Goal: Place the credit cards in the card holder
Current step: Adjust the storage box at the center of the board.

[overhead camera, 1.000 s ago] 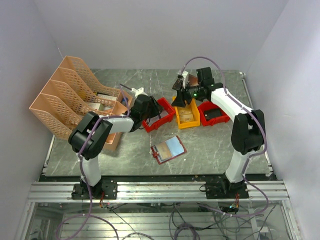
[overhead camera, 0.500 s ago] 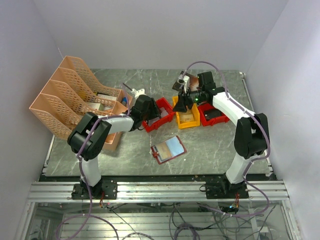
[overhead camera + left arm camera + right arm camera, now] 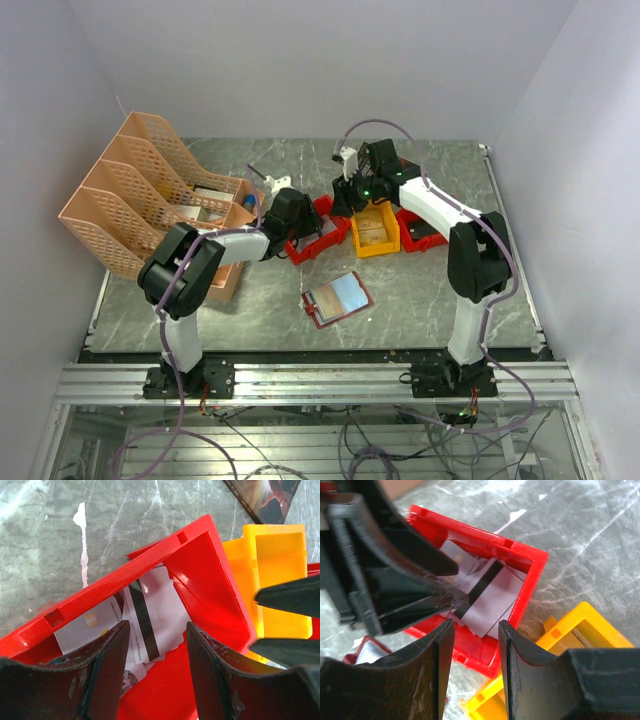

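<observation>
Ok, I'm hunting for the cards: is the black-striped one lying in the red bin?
Yes, the black-striped card lies among pale cards inside the red bin.

Glossy red plastic bin (image 3: 210,580) below the left gripper (image 3: 156,629), smooth pale plastic credit cards (image 3: 165,610) inside; polished grey-veined stone tabletop (image 3: 45,540) beyond.

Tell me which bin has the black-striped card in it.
The leftmost red bin, beside the yellow bin; pale credit cards lie inside, one black-striped.
</observation>
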Available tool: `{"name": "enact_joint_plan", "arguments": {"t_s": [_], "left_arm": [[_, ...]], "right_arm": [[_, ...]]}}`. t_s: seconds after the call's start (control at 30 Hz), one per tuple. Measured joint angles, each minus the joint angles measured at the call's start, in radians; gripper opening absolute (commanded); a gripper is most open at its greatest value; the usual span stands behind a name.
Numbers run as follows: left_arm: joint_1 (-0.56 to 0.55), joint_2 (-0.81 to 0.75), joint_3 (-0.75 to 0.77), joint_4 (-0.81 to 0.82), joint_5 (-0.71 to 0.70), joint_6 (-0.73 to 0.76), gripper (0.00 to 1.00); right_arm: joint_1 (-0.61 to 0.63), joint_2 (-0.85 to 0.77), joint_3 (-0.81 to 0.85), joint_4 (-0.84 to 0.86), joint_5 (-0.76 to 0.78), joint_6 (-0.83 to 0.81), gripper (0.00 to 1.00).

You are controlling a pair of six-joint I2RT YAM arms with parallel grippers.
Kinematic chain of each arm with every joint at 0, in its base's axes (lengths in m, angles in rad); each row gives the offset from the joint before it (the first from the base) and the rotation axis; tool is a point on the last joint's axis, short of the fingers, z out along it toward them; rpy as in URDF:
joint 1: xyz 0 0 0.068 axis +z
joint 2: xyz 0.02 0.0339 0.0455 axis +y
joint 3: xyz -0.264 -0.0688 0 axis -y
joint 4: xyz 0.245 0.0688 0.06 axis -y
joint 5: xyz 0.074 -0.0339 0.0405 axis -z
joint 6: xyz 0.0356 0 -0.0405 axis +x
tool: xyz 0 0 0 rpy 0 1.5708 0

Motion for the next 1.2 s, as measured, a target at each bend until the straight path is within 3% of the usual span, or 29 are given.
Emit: {"name": "enact_joint_plan", "arguments": {"t_s": [0.2, 0.43, 0.7, 0.97, 1.2], "left_arm": [[0.000, 0.000, -0.004, 0.002, 0.000, -0.001, 0.60], [0.000, 0.000, -0.009, -0.001, -0.012, -0.009, 0.60], [0.000, 0.000, -0.008, -0.045, -0.028, -0.011, 0.61], [-0.009, 0.032, 0.042, -0.093, -0.025, -0.011, 0.61], [-0.014, 0.066, 0.066, -0.101, 0.004, -0.029, 0.56]], "right_arm": [[0.031, 0.056, 0.032, -0.008, 0.155, 0.032, 0.41], [0.031, 0.093, 0.088, -0.013, 0.227, 0.031, 0.42], [0.042, 0.134, 0.088, -0.029, 0.226, 0.026, 0.39], [0.043, 0.135, 0.085, -0.039, 0.190, 0.038, 0.30], [0.041, 0.134, 0.045, -0.020, 0.130, 0.074, 0.26]]}}
